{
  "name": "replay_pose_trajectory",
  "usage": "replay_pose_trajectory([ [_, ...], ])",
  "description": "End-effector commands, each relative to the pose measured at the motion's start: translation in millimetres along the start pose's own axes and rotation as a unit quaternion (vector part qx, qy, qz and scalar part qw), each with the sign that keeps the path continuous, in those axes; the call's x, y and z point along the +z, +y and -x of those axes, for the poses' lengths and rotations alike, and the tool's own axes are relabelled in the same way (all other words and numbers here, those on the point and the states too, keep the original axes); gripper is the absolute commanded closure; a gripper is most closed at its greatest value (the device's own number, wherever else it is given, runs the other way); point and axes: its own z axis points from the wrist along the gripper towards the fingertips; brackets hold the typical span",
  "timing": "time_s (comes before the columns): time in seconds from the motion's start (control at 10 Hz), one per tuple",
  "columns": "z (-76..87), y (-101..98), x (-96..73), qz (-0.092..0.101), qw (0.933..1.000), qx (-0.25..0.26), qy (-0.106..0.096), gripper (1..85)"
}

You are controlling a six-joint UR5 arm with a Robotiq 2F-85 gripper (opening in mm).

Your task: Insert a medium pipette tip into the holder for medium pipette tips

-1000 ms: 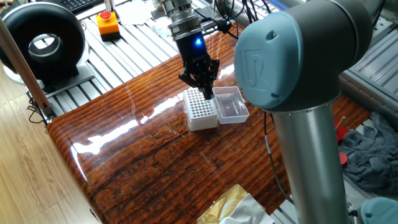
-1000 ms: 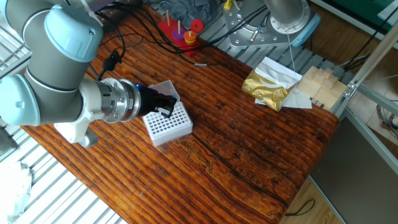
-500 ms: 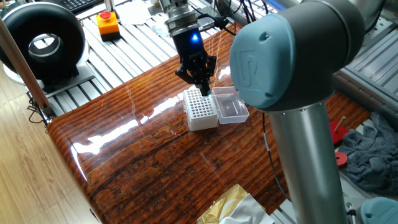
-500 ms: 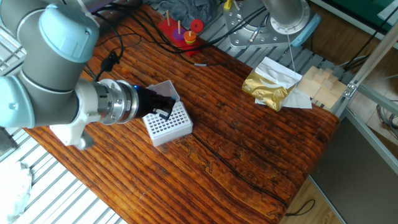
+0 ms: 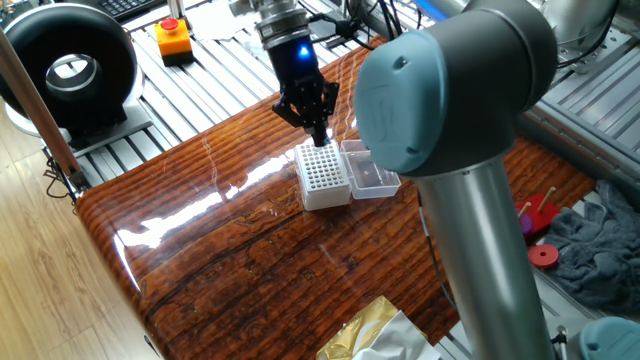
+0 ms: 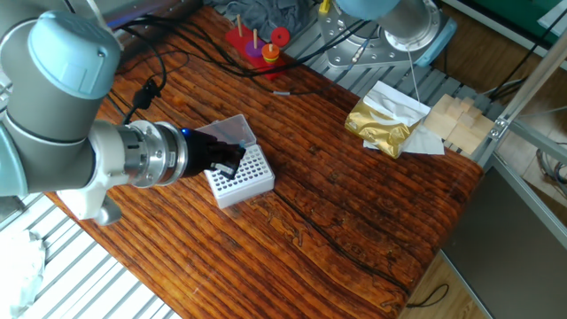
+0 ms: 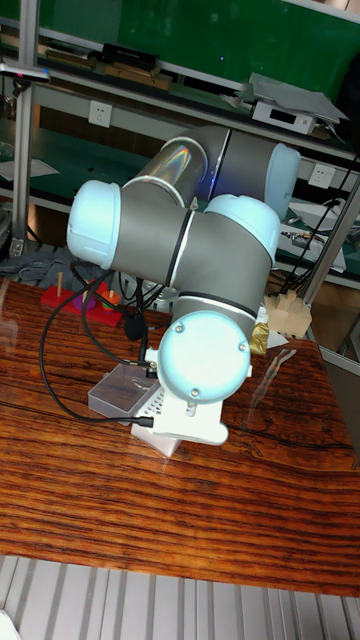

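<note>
Holder for medium pipette tips [image 5: 324,176] on the table [image 5: 240,270], lid open beside; gripper [image 5: 318,133] above its far edge, fingers near together, contents indiscernible; medium pipette tip not visible; likely insertion stage; next: confirm seating, lift straight.

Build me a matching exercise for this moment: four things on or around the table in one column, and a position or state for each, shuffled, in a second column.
Things
1. tool
2. white tip holder
3. clear lid
4. orange box with a red button

Positions or states
A. lying open beside the white box
B. on the metal slats beyond the table edge
C. above the grid of holes
D. standing on the wooden table

Pairs: 1-C, 2-D, 3-A, 4-B
</note>
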Motion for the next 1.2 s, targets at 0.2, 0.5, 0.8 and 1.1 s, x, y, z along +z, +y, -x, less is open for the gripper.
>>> replay_pose_trajectory([
  [0.2, -2.0, -3.3, -3.7, -0.008, 0.9999, 0.002, 0.008, 84.7],
  [0.5, 0.7, -9.4, -1.3, -0.013, 0.9999, -0.006, 0.008, 84.7],
  [0.8, 2.9, -19.0, 3.2, -0.019, 0.9997, -0.015, 0.008, 84.7],
  [1.1, 9.3, -21.9, 9.5, -0.02, 0.9996, -0.017, 0.005, 84.7],
])
